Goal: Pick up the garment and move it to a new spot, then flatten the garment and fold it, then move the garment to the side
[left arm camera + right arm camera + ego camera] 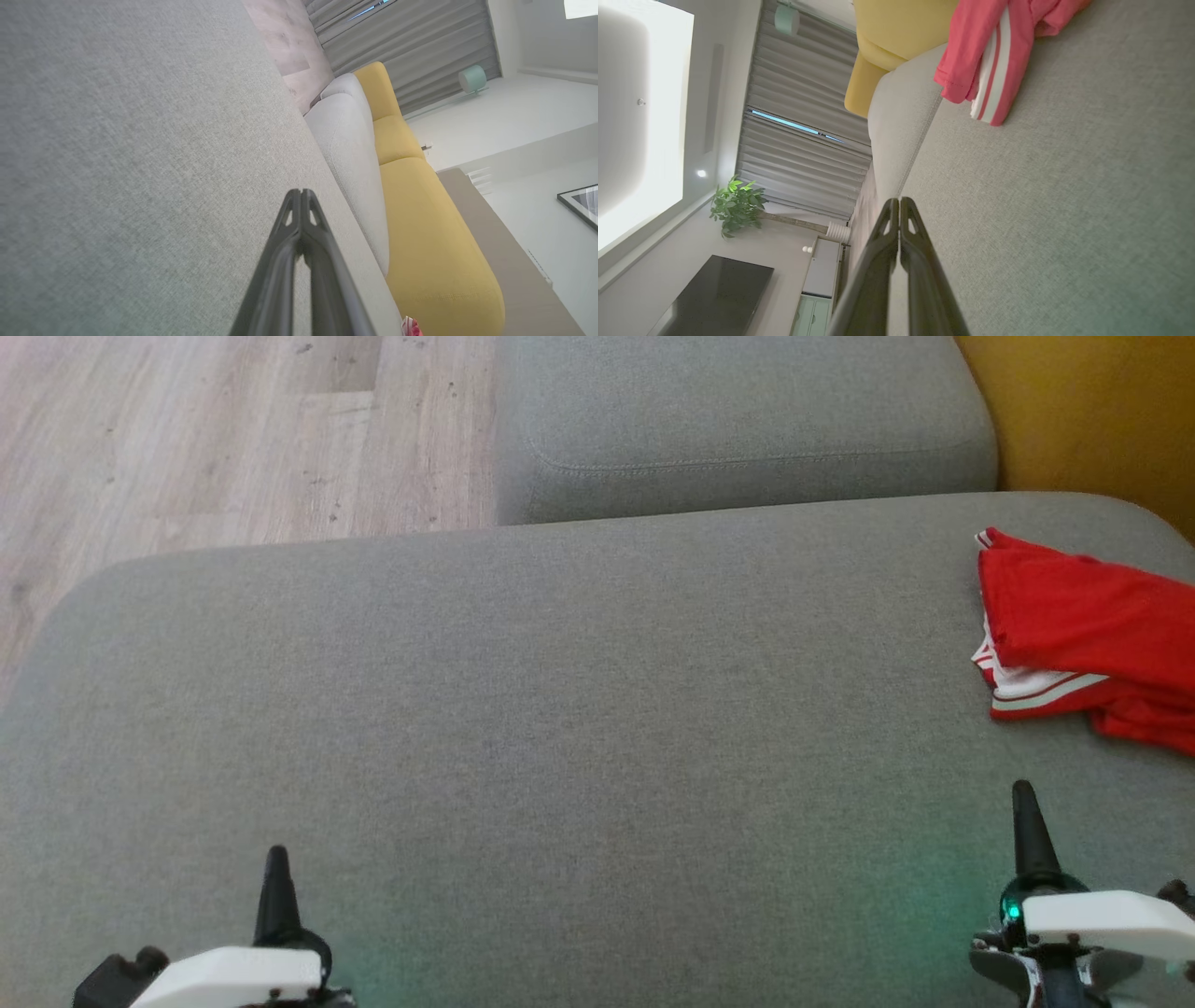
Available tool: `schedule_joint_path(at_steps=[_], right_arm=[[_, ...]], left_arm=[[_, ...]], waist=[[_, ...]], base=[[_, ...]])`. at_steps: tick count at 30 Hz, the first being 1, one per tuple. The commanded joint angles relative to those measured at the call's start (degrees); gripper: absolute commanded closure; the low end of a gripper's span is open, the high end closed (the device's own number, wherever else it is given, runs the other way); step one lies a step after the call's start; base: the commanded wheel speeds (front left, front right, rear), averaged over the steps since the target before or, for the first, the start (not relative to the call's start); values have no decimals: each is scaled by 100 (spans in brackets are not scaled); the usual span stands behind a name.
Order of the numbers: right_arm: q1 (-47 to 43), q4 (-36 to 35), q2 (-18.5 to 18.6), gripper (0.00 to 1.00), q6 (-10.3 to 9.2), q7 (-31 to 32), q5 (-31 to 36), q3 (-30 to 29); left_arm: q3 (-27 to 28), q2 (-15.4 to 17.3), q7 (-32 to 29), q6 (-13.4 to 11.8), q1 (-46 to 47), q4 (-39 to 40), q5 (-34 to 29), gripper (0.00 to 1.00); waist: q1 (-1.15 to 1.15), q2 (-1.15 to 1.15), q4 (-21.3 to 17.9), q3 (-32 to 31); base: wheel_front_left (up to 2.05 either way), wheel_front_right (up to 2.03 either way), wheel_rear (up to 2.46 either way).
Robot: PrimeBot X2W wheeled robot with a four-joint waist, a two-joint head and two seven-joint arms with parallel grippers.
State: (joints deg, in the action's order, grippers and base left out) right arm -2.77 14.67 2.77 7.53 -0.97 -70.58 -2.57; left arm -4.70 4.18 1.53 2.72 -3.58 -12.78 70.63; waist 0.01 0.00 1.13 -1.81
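Observation:
A red garment [1092, 635] with white stripes lies bunched at the right edge of the grey sofa seat [560, 728], partly cut off by the head view's border. It also shows in the right wrist view as the garment [994, 51], ahead of my right gripper [899, 201]. My right gripper [1024, 789] hovers low over the seat, a little in front of the garment, shut and holding nothing. At the lower left of the head view my left gripper [276, 852] is shut and empty too, far from the garment. In the left wrist view my left gripper [300, 192] has its fingertips pressed together.
A second grey cushion [738, 420] lies beyond the seat, with wooden floor [215, 439] to its left. A yellow backrest [1092, 411] rises at the far right. The room behind holds curtains [803, 121], a plant [738, 205] and a dark screen [714, 294].

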Motion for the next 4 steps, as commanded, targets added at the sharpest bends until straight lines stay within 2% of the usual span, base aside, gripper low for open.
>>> schedule_joint_path(at_steps=[1, 4], right_arm=[[321, -173, 134, 100, -3, 33, -144, 48], [370, -164, 135, 100, -3, 83, -334, 25]], left_arm=[[230, 62, -22, 68, 370, 140, 134, 100], [286, 61, -72, 104, 421, 117, 331, 100]], waist=[[0, 0, -3, 5], [0, 0, -13, 22]], base=[[0, 0, 0], [0, 0, 0]])
